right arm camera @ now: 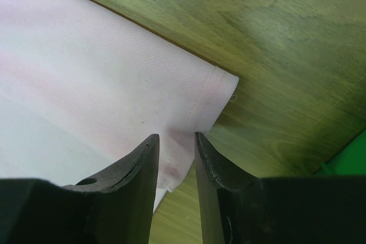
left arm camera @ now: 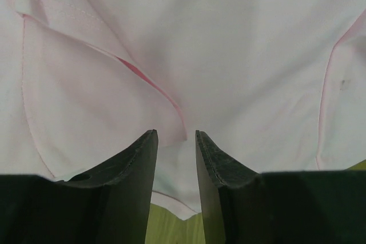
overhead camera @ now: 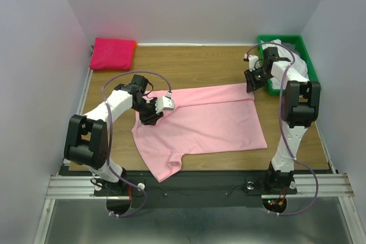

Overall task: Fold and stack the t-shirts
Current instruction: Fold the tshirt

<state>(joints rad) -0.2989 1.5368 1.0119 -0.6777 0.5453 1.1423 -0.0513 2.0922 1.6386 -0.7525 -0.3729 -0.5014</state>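
A light pink t-shirt point(overhead camera: 211, 121) lies spread on the wooden table point(overhead camera: 200, 61), its top edge folded over and a sleeve hanging toward the near edge. My left gripper point(overhead camera: 150, 119) sits low over the shirt's left part. In the left wrist view its jaws point(left arm camera: 176, 135) stand apart above a creased fold of pink cloth point(left arm camera: 229, 55), gripping nothing. My right gripper point(overhead camera: 251, 84) hovers at the shirt's far right corner. Its jaws point(right arm camera: 176, 136) are apart over the hem point(right arm camera: 86, 72), which lies flat. A folded magenta t-shirt point(overhead camera: 112, 54) rests at the back left.
A green bin point(overhead camera: 280, 38) stands at the back right, just behind my right arm, with white and grey cloth point(overhead camera: 301, 64) in it. Its corner point(right arm camera: 349, 158) shows in the right wrist view. White walls close in the table on three sides.
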